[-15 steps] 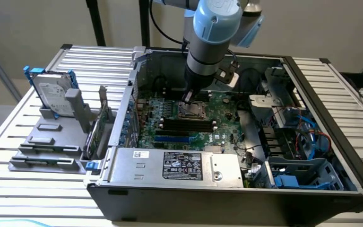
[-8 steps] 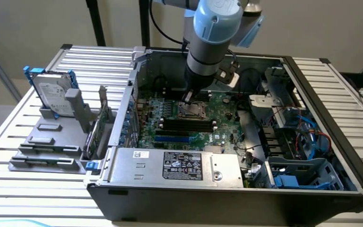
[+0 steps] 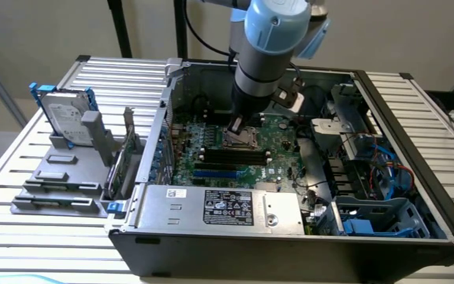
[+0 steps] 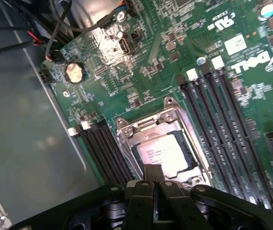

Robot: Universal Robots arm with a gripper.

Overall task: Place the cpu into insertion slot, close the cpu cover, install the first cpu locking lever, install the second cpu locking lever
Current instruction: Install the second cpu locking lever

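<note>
The cpu (image 4: 167, 152), a pale square chip, lies flat in the insertion slot (image 3: 243, 139) on the green circuit board (image 4: 127, 86). The cpu cover (image 4: 127, 139), a silvery frame, lies around the chip, which shows through its window. My gripper (image 4: 152, 168) is shut, its black fingers pressed together with nothing between them. Its tip hovers over one edge of the socket, at or just above the frame; I cannot tell whether it touches. In the exterior view the gripper (image 3: 236, 125) reaches down at a slant into the open computer case onto the socket. The locking levers are too small to make out.
Long black memory slots (image 4: 213, 124) flank the socket on both sides. A coin battery (image 4: 74, 72) and cables (image 4: 55, 28) lie beyond it. The power supply (image 3: 219, 207) bounds the board in front, a blue drive cage (image 3: 377, 219) on the exterior view's right. A hard drive (image 3: 65, 115) stands outside the case.
</note>
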